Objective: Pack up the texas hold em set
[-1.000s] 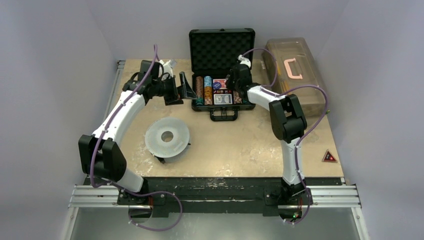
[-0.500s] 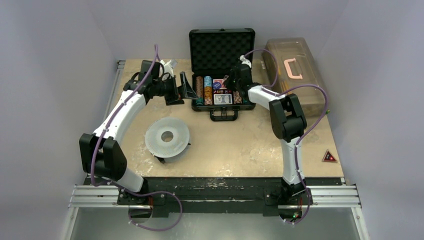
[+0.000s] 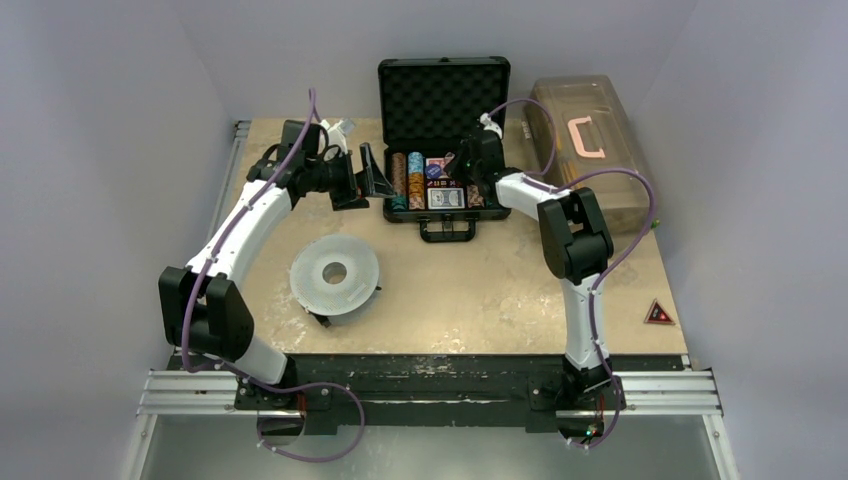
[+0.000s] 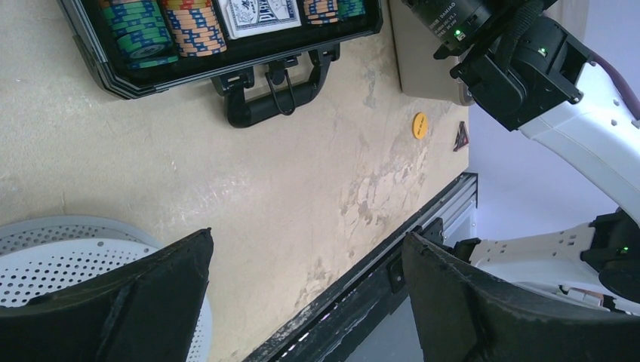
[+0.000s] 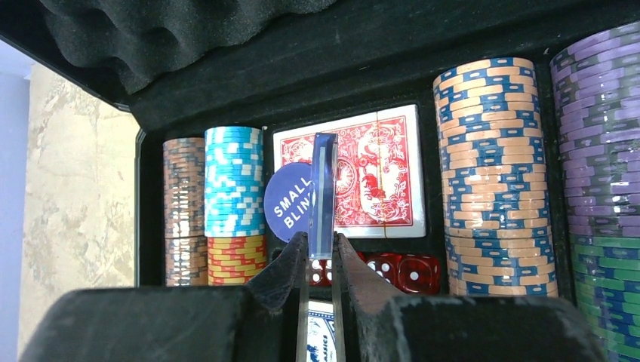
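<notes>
The black briefcase lies open at the back of the table, with its foam lid upright. It holds rows of coloured chips, a red card deck, a blue-backed deck, red dice and a blue "SMALL BLIND" button. My right gripper is shut on a thin blue button held edge-on above the card slot; it also shows in the top view. My left gripper is open and empty just left of the case, above bare table.
A large grey-white perforated disc lies left of centre. A translucent brown toolbox with a pink handle stands right of the case. A small orange disc and a red triangle lie near the right edge.
My right gripper has edged slightly left over the case with the button. The left arm has not moved.
</notes>
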Tool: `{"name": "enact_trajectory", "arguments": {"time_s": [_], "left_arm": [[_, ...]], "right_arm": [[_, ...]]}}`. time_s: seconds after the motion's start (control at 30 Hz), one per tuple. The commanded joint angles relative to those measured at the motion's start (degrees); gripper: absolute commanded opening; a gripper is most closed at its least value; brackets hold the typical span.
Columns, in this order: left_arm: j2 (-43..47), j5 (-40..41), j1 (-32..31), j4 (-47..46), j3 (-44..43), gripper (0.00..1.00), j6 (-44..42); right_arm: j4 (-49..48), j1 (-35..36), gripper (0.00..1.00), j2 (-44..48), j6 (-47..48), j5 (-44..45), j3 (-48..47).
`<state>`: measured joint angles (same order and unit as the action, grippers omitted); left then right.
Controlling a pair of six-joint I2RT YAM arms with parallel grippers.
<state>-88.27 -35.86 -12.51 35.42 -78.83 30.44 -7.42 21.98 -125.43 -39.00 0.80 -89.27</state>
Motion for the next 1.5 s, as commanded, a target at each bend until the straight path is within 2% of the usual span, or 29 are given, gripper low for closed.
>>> {"name": "enact_trajectory", "arguments": {"time_s": [0.0, 0.13, 0.2, 0.23, 0.3, 0.43, 0.63, 0.77, 0.87, 0.97, 1.07, 1.17, 1.27, 1.47], "left_arm": [[0.4, -1.7, -0.2, -2.1, 0.2, 0.91, 0.3], [0.5, -1.9, -0.2, -2.2, 0.2, 0.91, 0.4], [0.5, -1.9, -0.2, -2.2, 0.3, 0.91, 0.3], [0.5, -1.9, -0.2, -2.2, 0.3, 0.91, 0.4], [0.5, -2.0, -0.2, -2.3, 0.3, 0.91, 0.4], [0.8, -2.5, -0.2, -2.7, 0.4, 0.91, 0.5], [1.4, -2.4, -0.7, -2.9, 0.7, 0.92, 0.6], [2.1, -2.4, -1.9, -2.9, 0.7, 0.92, 0.4], [3.3, -2.3, -3.1, -3.0, 0.9, 0.93, 0.2], [5.3, -1.9, -4.2, -3.3, 1.2, 0.94, -0.3], [7.3, -0.3, -5.8, -2.8, 1.2, 0.95, -1.0], [8.6, 1.0, -7.2, -1.9, 0.9, 0.95, -1.8], [9.2, 1.3, -7.9, -1.1, 0.5, 0.96, -1.8], [10.3, 1.8, -9.7, -0.6, 0.5, 0.96, -1.2]], "right_arm": [[-1.8, -1.2, 0.10, 0.1, -0.7, 0.9, -0.4], [-1.3, -1.4, 0.20, -0.1, -0.5, 0.2, -1.0], [-0.3, -1.5, 0.32, -0.1, -0.3, 0.0, -1.8], [0.3, -1.5, 0.35, 0.1, 0.0, -0.2, -2.0], [2.7, -1.5, 0.37, 1.2, 0.9, 0.9, -3.2], [14.2, -1.3, 0.43, 4.0, 3.0, 2.6, -5.6], [20.6, 0.6, 0.51, 18.7, 10.4, 6.1, 5.8], [27.8, 2.8, 0.59, 31.7, 14.5, 13.9, 15.7], [28.8, 2.9, 0.72, 45.0, 14.0, 17.0, 28.4], [30.0, 2.5, 0.83, 58.4, 11.5, 21.0, 38.9], [37.8, 1.6, 0.98, 70.1, 1.8, 27.1, 44.4], [46.0, 0.5, 0.99, 76.7, -9.2, 29.9, 47.5], [52.7, -4.5, 0.99, 78.9, -18.6, 30.2, 49.9], [58.4, -22.3, 0.99, 76.0, -25.0, 28.9, 50.7]]}}
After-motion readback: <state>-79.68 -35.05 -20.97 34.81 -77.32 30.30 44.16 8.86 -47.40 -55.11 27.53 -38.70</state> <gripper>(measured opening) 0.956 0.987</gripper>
